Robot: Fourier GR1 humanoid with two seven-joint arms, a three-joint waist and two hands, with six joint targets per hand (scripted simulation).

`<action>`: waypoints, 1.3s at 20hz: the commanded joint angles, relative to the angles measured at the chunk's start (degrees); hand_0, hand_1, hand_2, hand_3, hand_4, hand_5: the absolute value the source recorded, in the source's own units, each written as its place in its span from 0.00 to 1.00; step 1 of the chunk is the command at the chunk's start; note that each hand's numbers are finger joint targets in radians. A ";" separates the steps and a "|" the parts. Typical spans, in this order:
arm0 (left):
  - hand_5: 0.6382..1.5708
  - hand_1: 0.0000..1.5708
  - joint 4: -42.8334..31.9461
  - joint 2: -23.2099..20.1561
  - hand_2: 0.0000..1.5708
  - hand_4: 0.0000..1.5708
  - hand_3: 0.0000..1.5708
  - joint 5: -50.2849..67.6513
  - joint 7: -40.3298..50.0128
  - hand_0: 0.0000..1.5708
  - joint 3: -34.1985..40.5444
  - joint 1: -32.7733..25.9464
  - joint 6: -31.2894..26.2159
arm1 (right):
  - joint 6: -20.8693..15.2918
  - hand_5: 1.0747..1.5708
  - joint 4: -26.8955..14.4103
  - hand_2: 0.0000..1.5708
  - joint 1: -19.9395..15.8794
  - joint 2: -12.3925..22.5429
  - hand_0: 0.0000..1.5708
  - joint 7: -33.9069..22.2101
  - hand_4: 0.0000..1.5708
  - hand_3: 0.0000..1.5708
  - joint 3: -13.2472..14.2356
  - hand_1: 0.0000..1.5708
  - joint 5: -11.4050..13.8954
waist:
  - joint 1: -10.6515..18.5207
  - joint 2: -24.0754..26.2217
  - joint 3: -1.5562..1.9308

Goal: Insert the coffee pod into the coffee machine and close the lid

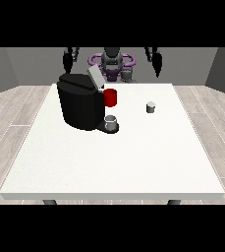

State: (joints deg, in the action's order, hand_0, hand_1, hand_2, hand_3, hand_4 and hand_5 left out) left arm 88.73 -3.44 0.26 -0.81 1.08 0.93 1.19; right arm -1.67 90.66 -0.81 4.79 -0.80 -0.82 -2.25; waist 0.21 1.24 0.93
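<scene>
Here the coffee pod (151, 107) stands upright right of the coffee machine (82, 101).

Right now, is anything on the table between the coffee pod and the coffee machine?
In the front view, only bare white table lies between the coffee pod and the coffee machine; the red part and the cup sit at the machine itself.

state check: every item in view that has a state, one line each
coffee machine: upright on the table, left of centre
lid: open, tilted up
pod: upright on the table, right of the machine, not inserted, untouched
cup: upright on the machine's base
red part: on the machine's right side
hand at the view's left: raised, holding nothing
hand at the view's right: raised, holding nothing
</scene>
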 commanded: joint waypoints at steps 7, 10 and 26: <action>1.00 0.00 -0.65 -13.59 0.00 0.00 0.00 -5.86 -9.29 0.00 -1.35 -1.16 -11.37 | -4.58 1.00 -3.03 0.00 1.77 2.65 0.00 4.90 0.00 0.00 2.86 0.00 6.26 | -1.64 -1.41 -0.97; 1.00 0.00 0.36 -14.59 0.00 0.00 0.00 -7.58 -9.15 0.00 -2.46 0.49 -12.57 | -6.28 1.00 -3.84 0.00 -0.82 2.46 0.00 3.02 0.00 0.00 3.02 0.00 7.60 | -0.29 -1.19 -0.94; 1.00 0.00 -22.79 -27.53 0.00 0.00 0.00 -18.07 -9.97 0.00 4.02 18.02 -14.70 | -9.67 1.00 -2.40 0.00 -7.02 -3.55 0.00 3.31 0.00 0.00 -4.52 0.00 12.62 | -9.41 -14.87 -0.97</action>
State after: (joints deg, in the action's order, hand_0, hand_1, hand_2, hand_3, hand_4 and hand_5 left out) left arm 71.61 -28.00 -14.77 -7.49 4.37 17.32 -13.53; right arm -10.56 88.06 -7.33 2.08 1.36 -4.42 9.31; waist -7.96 -10.01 -0.02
